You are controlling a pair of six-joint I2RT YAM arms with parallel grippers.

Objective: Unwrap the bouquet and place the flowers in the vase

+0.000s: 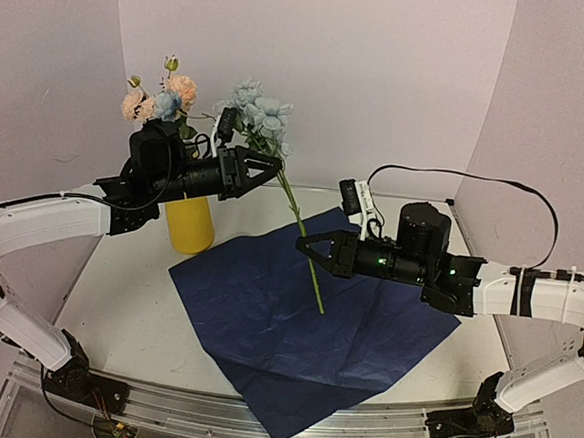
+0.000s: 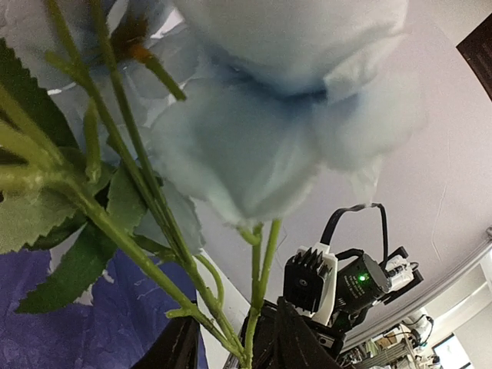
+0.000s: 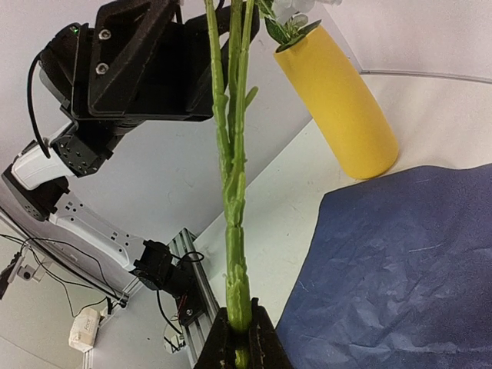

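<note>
There is one yellow vase (image 1: 189, 224), one navy paper sheet (image 1: 266, 307) and one counter (image 1: 116, 297). The vase bunch shows two peach roses (image 1: 182, 89), one blue bloom (image 1: 168, 103) and two green buds (image 1: 171, 63). Apart from it is one pale blue flower spray (image 1: 259, 111). There are two claws, the left claw (image 1: 274, 168) and the right claw (image 1: 303, 246).

No text, label, brand mark, number or sign can be read in any of the three views. The yellow vase (image 1: 189, 227) and the navy paper sheet (image 1: 266, 307) show plain surfaces. Any print on the arm housings is too small to make out.
</note>
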